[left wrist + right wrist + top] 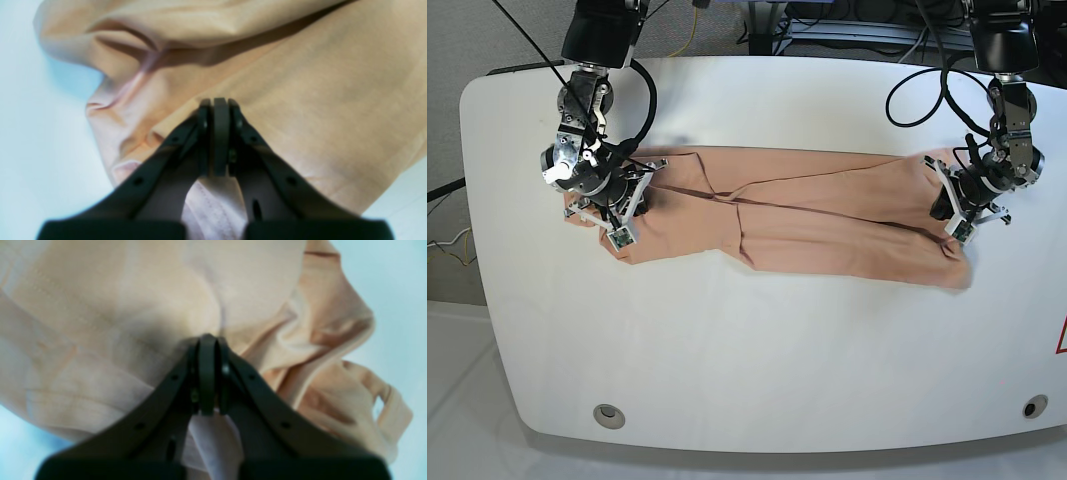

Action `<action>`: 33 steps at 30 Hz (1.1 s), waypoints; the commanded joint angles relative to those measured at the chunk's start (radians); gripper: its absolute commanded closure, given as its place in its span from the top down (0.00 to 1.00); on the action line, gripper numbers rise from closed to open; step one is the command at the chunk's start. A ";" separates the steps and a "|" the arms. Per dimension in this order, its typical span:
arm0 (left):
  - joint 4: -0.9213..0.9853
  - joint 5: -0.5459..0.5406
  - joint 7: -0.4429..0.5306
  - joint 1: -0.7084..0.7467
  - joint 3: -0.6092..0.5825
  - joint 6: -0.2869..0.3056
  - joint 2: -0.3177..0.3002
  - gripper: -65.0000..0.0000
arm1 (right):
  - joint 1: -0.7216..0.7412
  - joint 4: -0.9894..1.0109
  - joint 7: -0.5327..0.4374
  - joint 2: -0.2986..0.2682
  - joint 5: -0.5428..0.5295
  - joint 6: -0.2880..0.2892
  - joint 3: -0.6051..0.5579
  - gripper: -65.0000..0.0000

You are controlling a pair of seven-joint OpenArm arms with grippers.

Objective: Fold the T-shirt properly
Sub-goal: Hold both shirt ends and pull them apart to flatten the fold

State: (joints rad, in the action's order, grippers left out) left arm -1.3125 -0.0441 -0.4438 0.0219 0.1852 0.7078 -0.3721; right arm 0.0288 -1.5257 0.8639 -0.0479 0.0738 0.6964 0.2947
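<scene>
Peach soft-fabric T-shirt (300, 100) fills the left wrist view, creased, over the pale white counter (23, 133). Left gripper (220, 103), black: jaws closed, pinching a fold of the cloth, pale hem visible between the arms.

Right wrist view: same blurred picture. Right gripper (208, 338) with jaws shut on the T-shirt (100, 323); bunched folds hang off to the right.

Base view: T-shirt (827, 225) lies stretched in a long band across the far half of the counter (747, 370), held at both ends, right gripper (622, 195) at view-left, left gripper (952, 205) at view-right.
</scene>
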 commanded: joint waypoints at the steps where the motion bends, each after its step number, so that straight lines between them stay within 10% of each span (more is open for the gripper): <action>1: -0.016 0.020 -0.011 -0.007 0.006 -0.010 -0.015 0.01 | -0.010 0.006 0.058 -0.004 0.037 0.002 -0.001 0.00; 25: -0.269 0.017 -0.080 -0.012 0.104 -0.010 0.057 0.02 | -0.007 0.006 0.058 -0.004 0.037 0.002 -0.002 0.00; 33: -0.361 0.016 -0.089 -0.010 0.110 -0.010 0.060 0.40 | -0.007 0.006 0.059 -0.004 0.037 0.002 -0.002 0.00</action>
State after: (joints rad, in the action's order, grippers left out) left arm -1.6360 -0.0181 -0.5526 0.0238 0.2874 0.7013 -0.3000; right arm 0.0296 -1.5257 0.8639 -0.0479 0.0742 0.6960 0.2943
